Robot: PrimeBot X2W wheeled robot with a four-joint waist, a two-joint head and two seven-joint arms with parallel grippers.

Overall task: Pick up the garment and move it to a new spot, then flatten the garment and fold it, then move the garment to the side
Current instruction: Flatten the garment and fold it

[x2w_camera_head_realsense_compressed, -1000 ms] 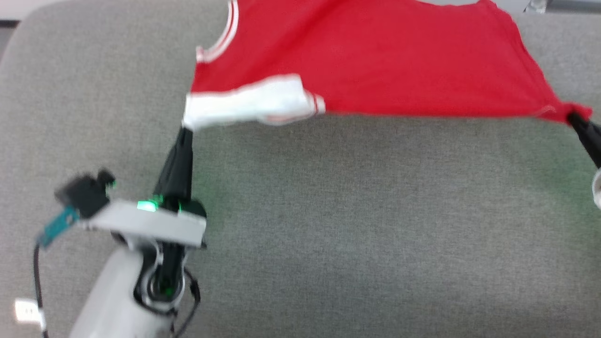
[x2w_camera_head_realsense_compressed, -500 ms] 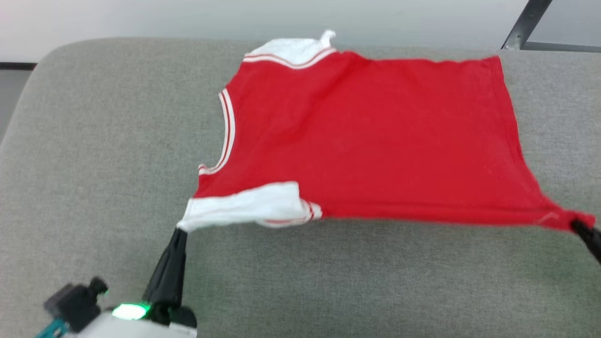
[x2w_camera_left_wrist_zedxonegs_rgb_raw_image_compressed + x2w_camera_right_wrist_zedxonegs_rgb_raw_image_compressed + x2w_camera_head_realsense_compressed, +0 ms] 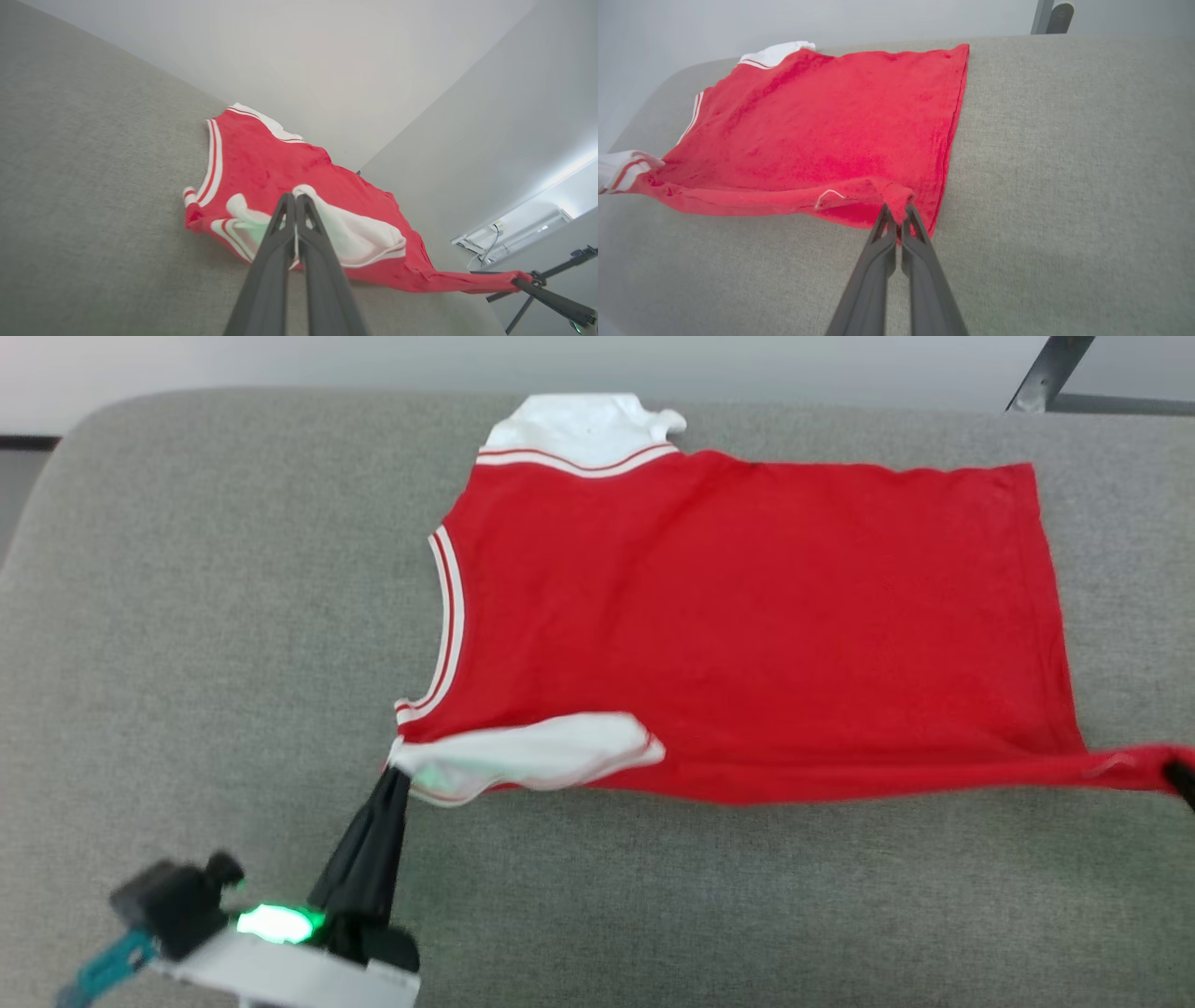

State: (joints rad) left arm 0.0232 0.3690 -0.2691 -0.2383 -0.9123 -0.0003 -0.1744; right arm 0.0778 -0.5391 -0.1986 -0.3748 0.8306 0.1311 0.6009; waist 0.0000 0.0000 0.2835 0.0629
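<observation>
Head view | garment (image 3: 747,616) is being stretched flat on grey cushion (image 3: 187,616) | white shoulder (image 3: 541,756) is being pinched by left gripper (image 3: 397,777), hem corner (image 3: 1120,770) by right gripper (image 3: 897,211) | risk: overstretching may tear a corner free, bunching cloth.

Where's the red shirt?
The red fabric jersey lies spread on the grey cushion, mid head view, near corners held by the left hand and right hand.
</observation>
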